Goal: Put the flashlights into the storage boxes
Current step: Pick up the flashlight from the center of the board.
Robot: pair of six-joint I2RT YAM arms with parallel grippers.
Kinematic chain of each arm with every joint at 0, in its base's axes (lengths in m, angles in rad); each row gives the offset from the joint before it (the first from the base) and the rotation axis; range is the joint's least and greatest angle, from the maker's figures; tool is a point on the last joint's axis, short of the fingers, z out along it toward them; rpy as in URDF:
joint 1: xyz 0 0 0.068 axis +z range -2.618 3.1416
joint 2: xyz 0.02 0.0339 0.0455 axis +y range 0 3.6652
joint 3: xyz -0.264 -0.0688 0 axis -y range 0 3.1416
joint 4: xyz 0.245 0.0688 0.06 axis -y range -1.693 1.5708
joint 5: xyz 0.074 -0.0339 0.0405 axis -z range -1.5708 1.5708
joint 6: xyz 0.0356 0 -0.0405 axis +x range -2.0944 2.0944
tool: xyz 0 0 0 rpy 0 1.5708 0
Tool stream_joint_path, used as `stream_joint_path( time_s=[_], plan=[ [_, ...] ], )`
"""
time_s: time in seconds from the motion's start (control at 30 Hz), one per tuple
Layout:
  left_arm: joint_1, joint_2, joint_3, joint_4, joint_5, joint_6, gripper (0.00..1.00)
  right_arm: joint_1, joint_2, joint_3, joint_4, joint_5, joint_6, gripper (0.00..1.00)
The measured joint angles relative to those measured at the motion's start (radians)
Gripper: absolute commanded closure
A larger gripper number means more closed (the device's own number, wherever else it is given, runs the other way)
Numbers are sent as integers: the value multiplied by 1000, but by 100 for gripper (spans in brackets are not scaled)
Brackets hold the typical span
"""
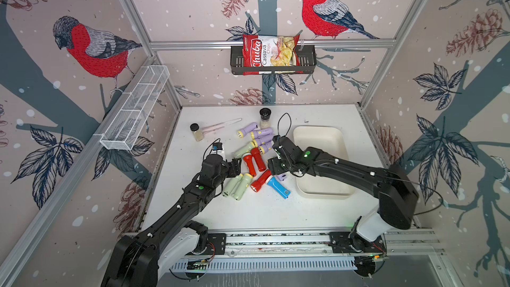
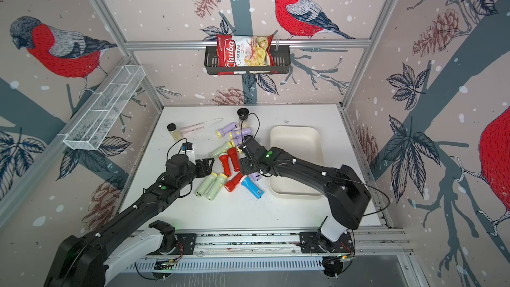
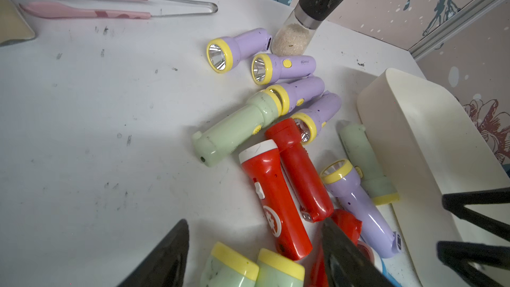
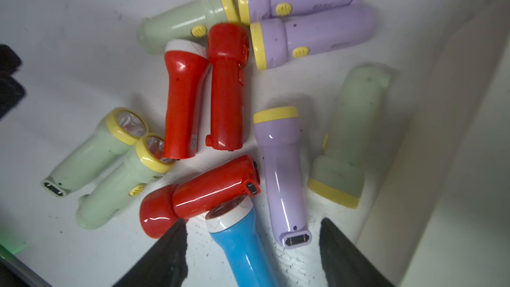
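Tabletop [image 1: 262, 211] bears five lilac, four green, three red, one blue flashlights [image 1: 259, 160].

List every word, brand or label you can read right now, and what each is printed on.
"Chuba": big white brand on the red chip bag in the black wall shelf.
"Cassava Chips": same bag, beside the brand.
Small print at that bag's top edge: too small to read.
Faint print on a lilac flashlight: blurred, unreadable.
Round white emblem on a red flashlight: a symbol, not legible text.
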Motion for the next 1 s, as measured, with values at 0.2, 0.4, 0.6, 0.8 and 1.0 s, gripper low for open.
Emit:
stream_joint_path(
  time_s=[0.2, 0.4, 0.6, 0.8, 1.0],
  plan=[
    [5, -6, -20, 8, -8, -28, 26, -63, 68, 7, -6, -55, 0, 41],
    [8, 17, -23, 17, -18, -33, 26, -75, 118, 6, -6, -89, -25, 44],
    [8, 38, -24, 35, -19, -35, 26, -92, 170, 15, -22, -81, -30, 45],
    [8, 40, -23, 35, -23, -35, 26, -90, 191, 21, -28, -62, -43, 44],
    [8, 59, -14, 36, -24, -34, 26, -92, 232, 28, -32, -51, -54, 51]
  ],
)
